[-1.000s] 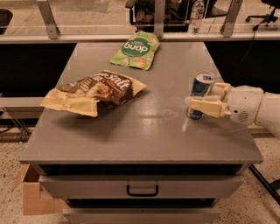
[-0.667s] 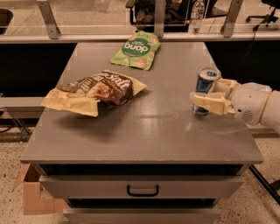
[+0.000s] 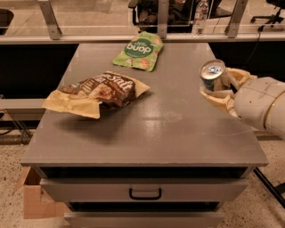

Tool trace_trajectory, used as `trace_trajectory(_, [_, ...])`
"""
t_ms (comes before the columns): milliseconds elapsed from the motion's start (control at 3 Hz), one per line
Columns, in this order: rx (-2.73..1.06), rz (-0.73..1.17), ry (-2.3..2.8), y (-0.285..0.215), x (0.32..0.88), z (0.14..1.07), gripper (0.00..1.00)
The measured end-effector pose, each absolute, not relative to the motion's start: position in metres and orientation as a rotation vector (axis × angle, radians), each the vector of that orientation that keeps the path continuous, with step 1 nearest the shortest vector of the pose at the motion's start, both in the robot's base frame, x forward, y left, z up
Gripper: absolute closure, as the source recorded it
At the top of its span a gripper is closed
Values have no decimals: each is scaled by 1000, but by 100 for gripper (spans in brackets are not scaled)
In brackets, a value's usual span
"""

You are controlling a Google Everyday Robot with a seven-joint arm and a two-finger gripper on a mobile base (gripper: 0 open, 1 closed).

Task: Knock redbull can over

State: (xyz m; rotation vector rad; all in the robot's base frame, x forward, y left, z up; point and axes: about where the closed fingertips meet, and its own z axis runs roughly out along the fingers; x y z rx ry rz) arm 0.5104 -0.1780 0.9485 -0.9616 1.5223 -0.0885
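Observation:
The redbull can [image 3: 212,72] is at the right side of the grey table [image 3: 178,133]. It is tilted, with its silver top turned up towards the camera and to the left. My gripper [image 3: 217,84] reaches in from the right edge. Its cream fingers [image 3: 217,97] are closed on the can's lower body, one in front of the can and one behind it. The can's blue lower part is mostly hidden by the near finger.
A brown snack bag [image 3: 95,91] lies at the left middle of the table. A green snack bag [image 3: 138,50] lies at the back. A clear water bottle [image 3: 201,13] stands beyond the far rail. A drawer handle [image 3: 145,194] is below the front edge, and a cardboard box [image 3: 33,196] is on the floor at the left.
The can stood upright before and now leans over with its top showing. My gripper has closed on it and lifted it.

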Motion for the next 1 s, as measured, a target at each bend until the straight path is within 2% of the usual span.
trace_trajectory(333, [-1090,-215,1409,-175,516,962,100])
trace_trajectory(1000, [-1196,-186,1344,-165,514,962,100])
